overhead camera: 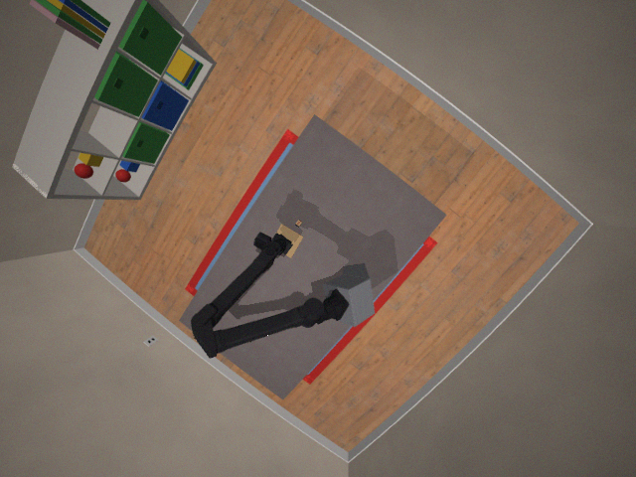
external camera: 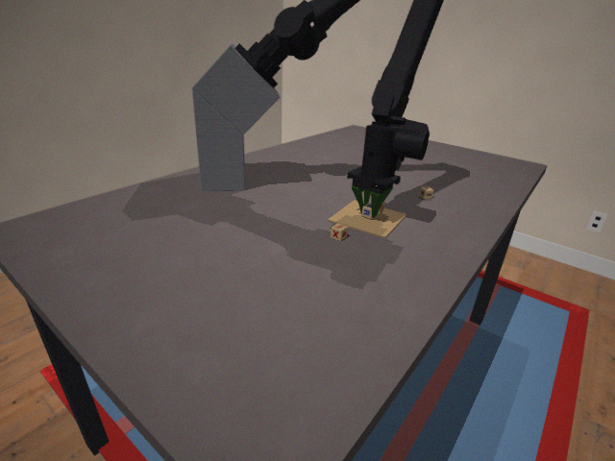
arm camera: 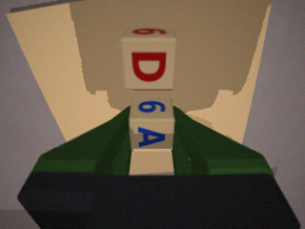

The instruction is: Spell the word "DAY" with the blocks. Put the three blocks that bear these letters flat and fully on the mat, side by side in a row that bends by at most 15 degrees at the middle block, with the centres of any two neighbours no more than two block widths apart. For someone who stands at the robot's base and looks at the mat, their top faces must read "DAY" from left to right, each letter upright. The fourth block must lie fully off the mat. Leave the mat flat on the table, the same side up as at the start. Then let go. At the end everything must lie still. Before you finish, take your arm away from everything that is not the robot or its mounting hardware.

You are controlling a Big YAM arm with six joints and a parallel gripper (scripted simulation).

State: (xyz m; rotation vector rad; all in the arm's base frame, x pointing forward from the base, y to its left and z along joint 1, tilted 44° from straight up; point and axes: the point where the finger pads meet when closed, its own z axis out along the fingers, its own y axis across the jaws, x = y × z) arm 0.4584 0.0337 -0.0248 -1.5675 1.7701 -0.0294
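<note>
My gripper (arm camera: 152, 114) (external camera: 367, 206) is shut on the block with a blue A (arm camera: 152, 136) (external camera: 367, 212) on top and holds it low over the tan mat (arm camera: 48, 72) (external camera: 389, 226) (overhead camera: 293, 250). The block with a red D (arm camera: 149, 64) lies flat on the mat just beyond the A block, close to it. In the wrist view both letters lie on their sides. A block with a red X (external camera: 339, 231) lies on the table just off the mat's near corner. Another block (external camera: 426, 192) (overhead camera: 298, 223) lies on the table apart from the mat; its letter is too small to read.
The grey table (external camera: 198, 322) carries the arm's grey base block (external camera: 221, 129) (overhead camera: 357, 297) at the back left. A shelf unit (overhead camera: 110, 97) with coloured bins stands on the floor away from the table.
</note>
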